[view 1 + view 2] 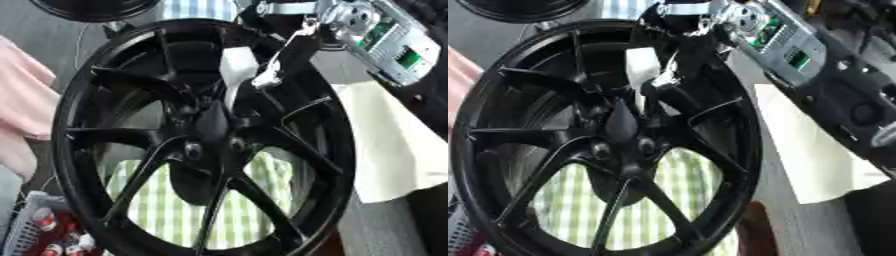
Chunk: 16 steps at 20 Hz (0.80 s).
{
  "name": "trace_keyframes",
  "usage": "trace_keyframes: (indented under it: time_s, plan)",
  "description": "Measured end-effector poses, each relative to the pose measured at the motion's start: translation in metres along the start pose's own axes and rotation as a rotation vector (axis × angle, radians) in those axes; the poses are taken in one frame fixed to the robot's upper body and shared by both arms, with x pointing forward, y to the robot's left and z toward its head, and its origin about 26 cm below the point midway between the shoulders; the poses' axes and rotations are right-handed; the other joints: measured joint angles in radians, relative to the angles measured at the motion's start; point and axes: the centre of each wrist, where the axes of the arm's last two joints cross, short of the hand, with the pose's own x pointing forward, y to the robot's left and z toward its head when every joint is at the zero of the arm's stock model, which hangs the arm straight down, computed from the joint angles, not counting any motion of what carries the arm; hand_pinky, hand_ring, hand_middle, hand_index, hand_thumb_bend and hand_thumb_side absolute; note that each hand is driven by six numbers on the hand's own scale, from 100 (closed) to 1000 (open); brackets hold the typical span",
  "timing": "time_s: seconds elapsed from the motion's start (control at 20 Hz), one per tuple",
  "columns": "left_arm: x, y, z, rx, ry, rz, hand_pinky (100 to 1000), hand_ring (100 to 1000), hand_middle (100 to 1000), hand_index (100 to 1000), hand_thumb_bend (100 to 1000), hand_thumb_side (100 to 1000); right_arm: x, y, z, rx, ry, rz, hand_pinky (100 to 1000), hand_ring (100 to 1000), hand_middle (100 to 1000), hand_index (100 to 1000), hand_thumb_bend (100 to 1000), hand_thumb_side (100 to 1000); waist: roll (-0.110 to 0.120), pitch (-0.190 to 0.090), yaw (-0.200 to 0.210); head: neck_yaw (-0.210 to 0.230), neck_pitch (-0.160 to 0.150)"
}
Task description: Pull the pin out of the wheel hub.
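One black spoked alloy wheel hub (pixel 206 137) fills the frame; the right hand (pixel 677 75), upper centre, has its black fingers curled round a white block-shaped pin (pixel 237 67) just above the hub's centre.

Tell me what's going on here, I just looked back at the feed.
The robot's right hand has reached down from the upper right into the black wheel, which lies flat on a green checked cloth. Its fingers are at a white piece just above the hub. Whether the pin is out can't be made out. The left hand isn't visible.
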Motion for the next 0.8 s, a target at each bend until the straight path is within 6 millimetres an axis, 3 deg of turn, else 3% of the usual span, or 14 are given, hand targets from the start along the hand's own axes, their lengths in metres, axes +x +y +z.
trace_keyframes:
  time_s: [0.6,0.65,0.8]
  plan:
    - [0.0000,0.0000,0.0000,-0.001,0.001,0.000,748,594,566,672,114,804,0.0003,0.0014,-0.0013,0.000,-0.003,0.005,810,740,556,709,538,112,0.000,0.001,0.000,0.000,0.000]
    - [0.0000,0.0000,0.0000,-0.001,0.001,0.000,749,593,566,672,113,807,0.0000,0.0018,-0.0013,0.000,-0.003,0.004,779,632,412,606,476,100,0.000,0.001,0.000,0.000,0.000]
    - [0.0000,-0.0001,0.0000,-0.001,0.001,0.000,749,593,566,672,113,808,-0.0016,0.0043,-0.0004,-0.010,0.000,-0.011,762,597,364,570,420,100,0.000,0.001,0.000,0.001,-0.006]
